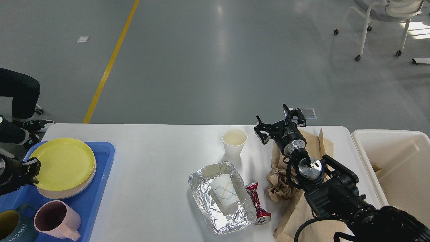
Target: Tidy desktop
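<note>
Desktop (pixel 158 161): teal mug (pixel 10 228) reads "HOME"; right gripper (pixel 280 124) spread, left gripper (pixel 32 169) unclear.

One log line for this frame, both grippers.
right gripper open above desktop, empty | left gripper at yellow plate, state unclear | paper cup upright

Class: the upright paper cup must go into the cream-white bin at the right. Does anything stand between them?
Yes. Between the upright paper cup and the cream-white bin, the open right gripper and its arm hang over the brown paper bag lying on the desktop. The cup must pass over them.
</note>
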